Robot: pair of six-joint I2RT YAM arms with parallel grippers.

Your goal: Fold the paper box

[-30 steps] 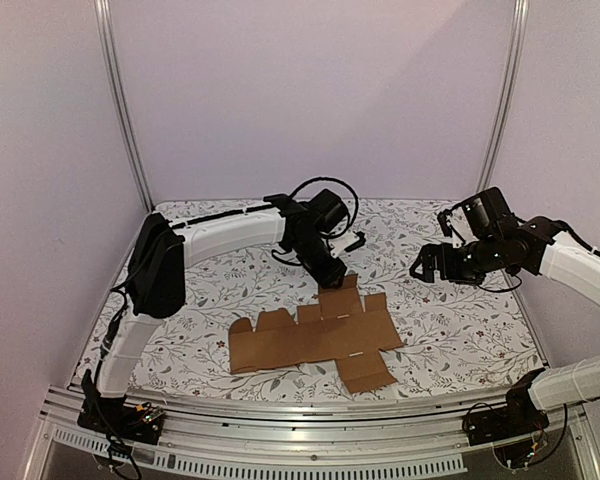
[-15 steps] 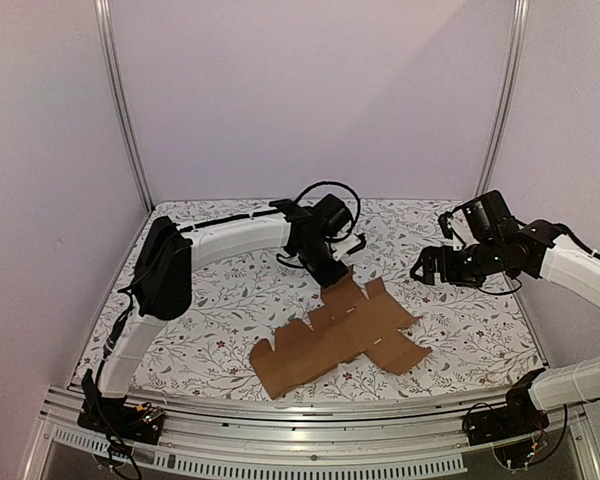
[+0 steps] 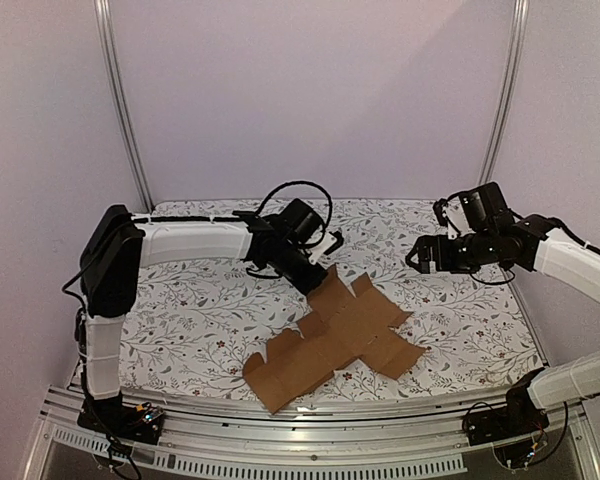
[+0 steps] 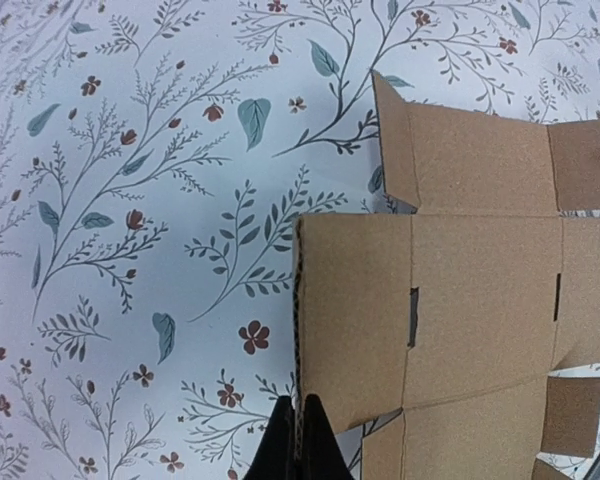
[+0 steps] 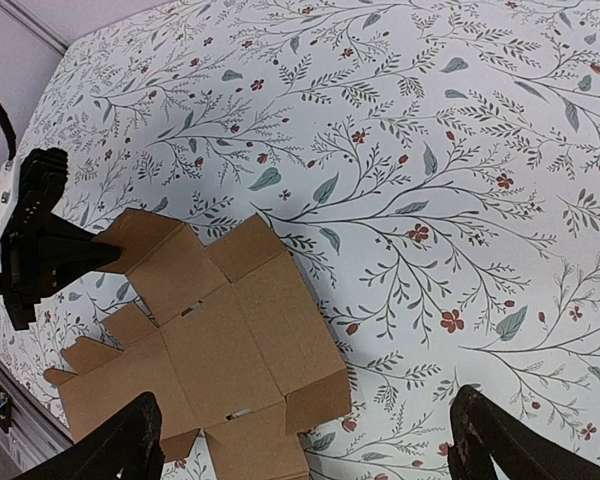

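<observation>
The paper box (image 3: pixel 335 335), an unfolded die-cut sheet of brown cardboard, lies spread at a slant on the floral-patterned tablecloth (image 3: pixel 195 300), near the front edge of the table and between the two arms. Its flaps and notched tabs fan out flat, and thin slots show in its panels in the left wrist view (image 4: pixel 460 300).

The left gripper (image 3: pixel 317 283) reaches in from the far side and meets the sheet's far flap. Seen from its own wrist camera, the left gripper (image 4: pixel 298 450) has its fingers pressed together on the rim of that cardboard panel, pinching it. The right wrist view shows the same grip from the side, with the black left gripper (image 5: pixel 105 253) at the sheet's (image 5: pixel 220 340) outer flap.

The right gripper (image 3: pixel 420 260) hangs above the cloth on the right, well apart from the cardboard. Its fingers (image 5: pixel 120 445) stand spread wide, holding nothing.
</observation>
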